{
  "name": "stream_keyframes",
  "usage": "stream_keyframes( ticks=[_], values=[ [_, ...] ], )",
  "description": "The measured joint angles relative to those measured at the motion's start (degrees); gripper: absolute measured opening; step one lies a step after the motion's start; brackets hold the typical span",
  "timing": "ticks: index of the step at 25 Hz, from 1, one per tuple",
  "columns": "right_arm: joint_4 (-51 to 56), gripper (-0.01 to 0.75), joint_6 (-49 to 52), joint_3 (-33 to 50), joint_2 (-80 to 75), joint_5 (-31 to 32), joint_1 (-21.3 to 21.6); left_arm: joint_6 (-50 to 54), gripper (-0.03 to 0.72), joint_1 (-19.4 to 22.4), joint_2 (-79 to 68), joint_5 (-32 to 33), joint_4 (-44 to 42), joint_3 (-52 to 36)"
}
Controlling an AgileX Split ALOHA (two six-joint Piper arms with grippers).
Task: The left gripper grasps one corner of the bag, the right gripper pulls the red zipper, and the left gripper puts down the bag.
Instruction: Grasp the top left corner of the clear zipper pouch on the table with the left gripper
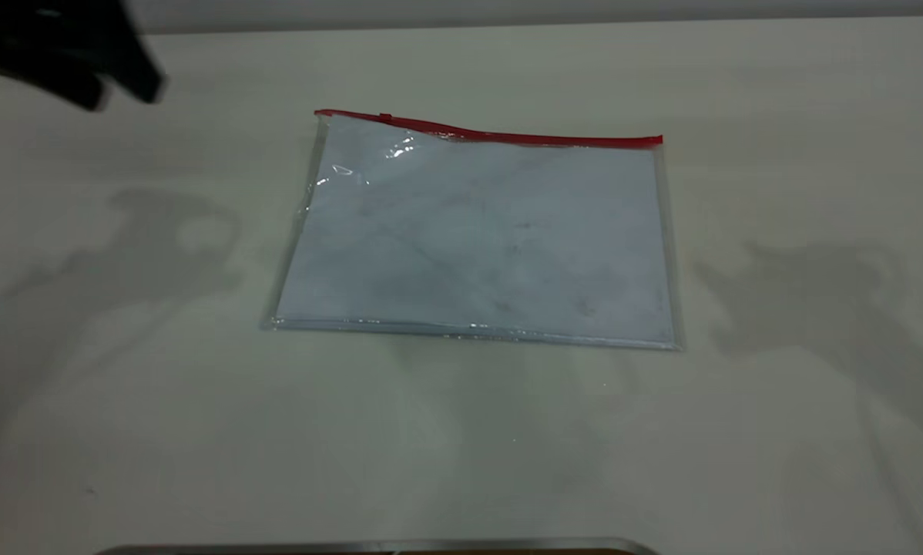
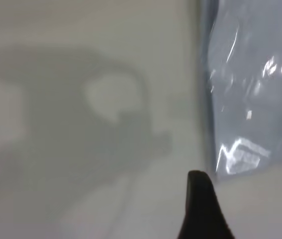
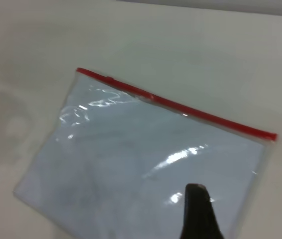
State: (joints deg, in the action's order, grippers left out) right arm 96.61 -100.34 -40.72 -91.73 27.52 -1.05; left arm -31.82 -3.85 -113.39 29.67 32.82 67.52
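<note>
The bag [image 1: 477, 239] lies flat near the middle of the table, a clear pouch with white paper inside. The red zipper [image 1: 508, 137] runs along its far long edge, and the small slider tab [image 1: 385, 117] sits near that edge's left end. My left gripper [image 1: 122, 96] hovers blurred at the far left, well left of the bag's far-left corner, jaws apart and empty. In the left wrist view one black fingertip [image 2: 198, 184] hangs beside the bag's [image 2: 250, 89] side edge. My right gripper [image 3: 196, 196] hangs short of the bag [image 3: 131, 159], on the side away from the zipper [image 3: 180, 105]; it is outside the exterior view.
The pale table [image 1: 122, 432] stretches bare on all sides of the bag, with arm shadows to its left and right. A metal strip [image 1: 377, 546] runs along the near edge. A wall line borders the far side.
</note>
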Motion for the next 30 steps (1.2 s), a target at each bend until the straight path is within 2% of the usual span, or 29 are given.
stream_keyframes(
  ticks=[4, 8, 15, 19, 30],
  values=[
    [0.84, 0.535, -0.43, -3.31, -5.34, 3.28, 0.00, -5.02, 0.551, -0.05, -11.46, 3.93, 2.40, 12.11],
    [0.96, 0.535, -0.43, -4.98, -8.89, 4.05, 0.00, -6.96, 0.590, -0.06, -19.97, 4.68, 3.61, 21.85],
    [1.76, 0.535, -0.90, -6.11, -12.07, 4.12, -1.10, -14.95, 0.602, -0.48, -32.84, 8.88, 14.52, 34.80],
    [1.76, 0.535, -1.06, -6.29, -13.18, 4.13, -2.20, -17.27, 0.602, -1.04, -37.80, 9.41, 17.48, 38.37],
    [3.85, 0.535, -1.51, -6.34, -13.25, 5.89, -3.96, -27.31, 0.590, -1.89, -41.08, 11.44, 26.16, 39.13]
  ],
)
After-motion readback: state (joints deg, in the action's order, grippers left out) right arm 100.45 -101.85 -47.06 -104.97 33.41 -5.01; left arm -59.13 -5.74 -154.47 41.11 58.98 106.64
